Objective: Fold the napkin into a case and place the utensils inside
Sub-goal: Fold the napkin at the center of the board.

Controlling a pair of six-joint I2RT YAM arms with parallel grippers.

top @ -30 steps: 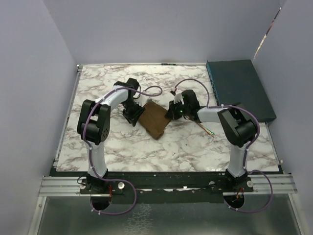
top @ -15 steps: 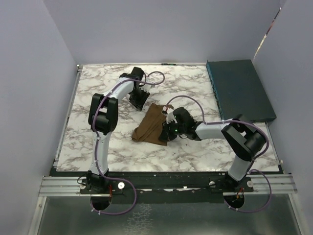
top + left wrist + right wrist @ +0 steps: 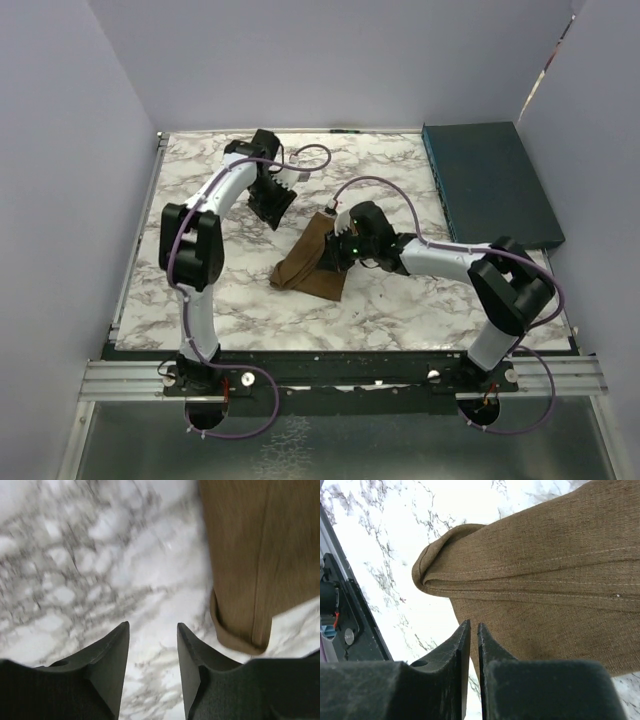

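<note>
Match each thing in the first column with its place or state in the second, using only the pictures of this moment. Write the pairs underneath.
Things
1. napkin
2. left gripper
3. right gripper
4. teal box

Place or state
A. along the far right side of the table
B. jaws apart, above the bare table
C. lying folded, mid-table
D. fingertips at the napkin's edge

Pairs: 1-C, 2-B, 3-D, 4-A

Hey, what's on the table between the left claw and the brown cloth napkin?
Nothing. Only bare white marble tabletop separates the left claw from the soft brown cloth napkin; the left wrist view shows it.
</note>
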